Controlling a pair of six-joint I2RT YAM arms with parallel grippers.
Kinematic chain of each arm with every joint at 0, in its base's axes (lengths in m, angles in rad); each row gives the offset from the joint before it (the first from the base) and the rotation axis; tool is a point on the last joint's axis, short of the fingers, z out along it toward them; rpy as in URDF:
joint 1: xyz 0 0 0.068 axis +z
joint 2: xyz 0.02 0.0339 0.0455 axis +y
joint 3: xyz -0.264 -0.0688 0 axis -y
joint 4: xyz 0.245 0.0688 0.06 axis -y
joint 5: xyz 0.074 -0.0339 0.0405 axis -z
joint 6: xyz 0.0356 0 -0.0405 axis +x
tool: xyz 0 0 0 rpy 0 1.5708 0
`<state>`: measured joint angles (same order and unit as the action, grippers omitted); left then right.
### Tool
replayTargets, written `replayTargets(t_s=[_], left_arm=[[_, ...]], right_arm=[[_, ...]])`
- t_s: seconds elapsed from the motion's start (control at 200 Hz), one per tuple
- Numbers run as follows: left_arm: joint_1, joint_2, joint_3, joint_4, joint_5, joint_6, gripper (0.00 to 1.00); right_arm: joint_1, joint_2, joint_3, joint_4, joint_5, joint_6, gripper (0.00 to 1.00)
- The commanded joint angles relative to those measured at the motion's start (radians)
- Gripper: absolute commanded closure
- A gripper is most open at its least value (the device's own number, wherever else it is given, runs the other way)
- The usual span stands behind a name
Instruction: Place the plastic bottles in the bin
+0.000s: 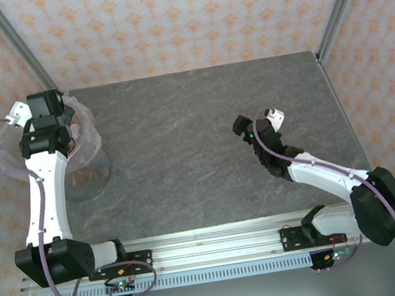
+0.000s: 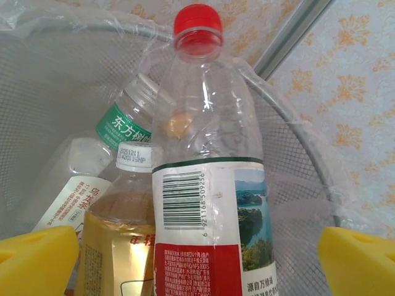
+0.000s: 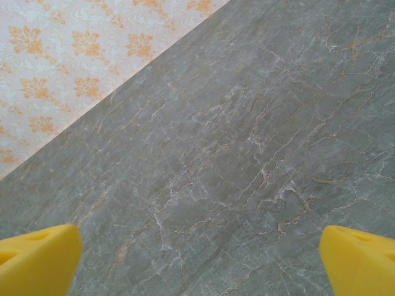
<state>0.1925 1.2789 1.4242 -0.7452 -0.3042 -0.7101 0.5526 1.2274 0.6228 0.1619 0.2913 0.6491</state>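
We find the left pincer (image 2: 197, 262) released, jaws clear of the red-capped bottle (image 2: 210, 185) — its long axis runs away from the pincer, cap foremost — which lies in the bin (image 2: 55, 92) beside other bottles (image 2: 123, 126). The right pincer (image 3: 197, 265) hangs released above the counter (image 3: 247, 154).

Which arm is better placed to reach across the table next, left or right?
Right, probably. The right pincer hangs open above the table. The left pincer is open at the bin, either side of the red-capped bottle, and must lift away first.
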Motion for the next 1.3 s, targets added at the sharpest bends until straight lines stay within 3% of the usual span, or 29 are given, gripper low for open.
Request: replayTargets(t_s=[0.0,0.205,0.37,0.435,0.601,0.751,0.896,1.061,1.296], left_arm=[[0.008,-0.07,0.025,0.012,0.038,0.001,0.0],[0.008,-0.191,-0.035,0.13,0.179,0.127,0.0],[0.0,-0.278,-0.126,0.297,0.464,0.253,0.0],[-0.024,-0.289,-0.154,0.335,0.52,0.299,0.0],[-0.186,-0.28,-0.267,0.446,0.496,0.483,0.0],[-0.266,-0.236,-0.385,0.607,0.541,0.563,0.0],[-0.275,-0.179,-0.515,0.75,0.565,0.639,0.0],[-0.274,-0.097,-0.615,0.816,0.545,0.688,0.0],[-0.268,0.079,-0.696,0.883,0.468,0.71,0.0]], right_arm=[[-0.005,0.01,0.022,0.011,0.021,-0.024,0.01],[-0.009,-0.005,0.039,0.028,0.071,-0.077,0.01],[-0.016,-0.016,0.038,0.049,0.121,-0.112,0.01],[-0.022,-0.024,0.036,0.058,0.143,-0.133,0.01],[-0.03,-0.08,0.017,0.09,0.2,-0.243,0.01],[-0.043,-0.148,-0.009,0.074,0.269,-0.34,0.01],[-0.103,-0.229,-0.071,0.061,0.279,-0.393,0.01],[-0.253,-0.297,-0.156,0.051,0.209,-0.397,0.01],[-0.412,-0.214,-0.197,0.081,0.133,-0.44,0.01]])
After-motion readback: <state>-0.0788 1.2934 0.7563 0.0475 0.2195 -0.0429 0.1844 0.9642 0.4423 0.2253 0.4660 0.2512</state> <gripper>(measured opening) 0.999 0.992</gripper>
